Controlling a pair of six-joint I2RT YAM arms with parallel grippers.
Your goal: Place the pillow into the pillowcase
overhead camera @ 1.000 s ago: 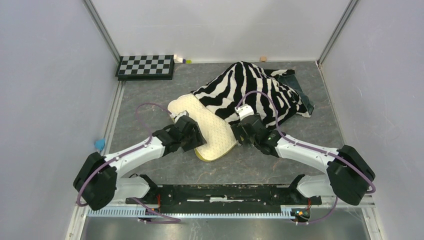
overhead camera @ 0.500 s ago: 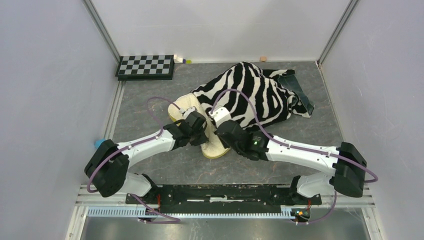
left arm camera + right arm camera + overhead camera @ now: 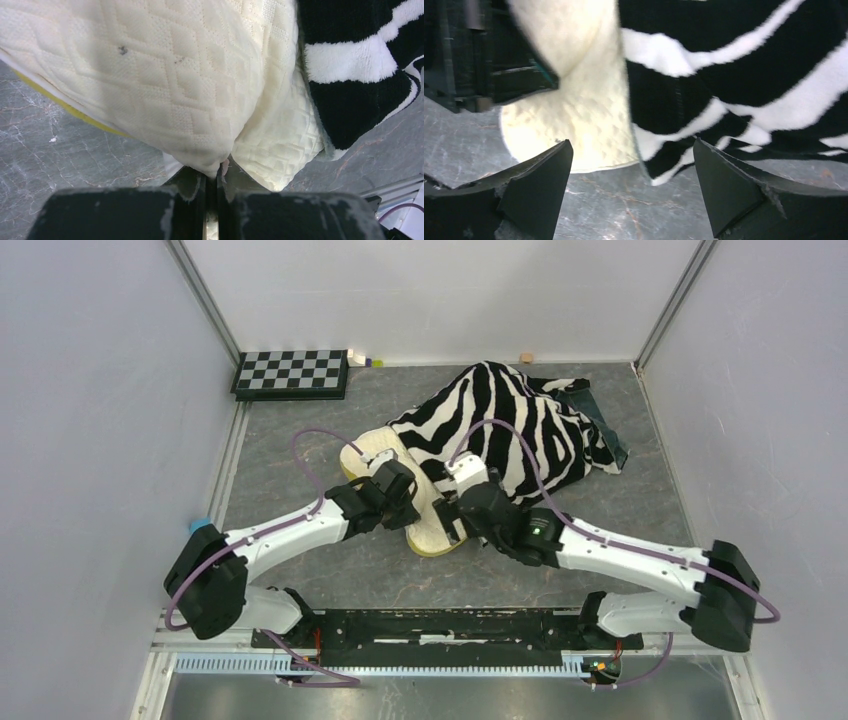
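We see the left gripper (image 3: 212, 176) with its jaws pressed together on a fold of the pillow (image 3: 165, 75). The right gripper (image 3: 632, 142) has its jaws spread over the pillowcase (image 3: 734, 60) edge. The pillow's near end lies bare on the table (image 3: 60, 150); its far end is also outside the pillowcase.

A lab test cell: plain grey walls (image 3: 90, 390), metal frame posts (image 3: 205, 302), a checkerboard (image 3: 291, 373).
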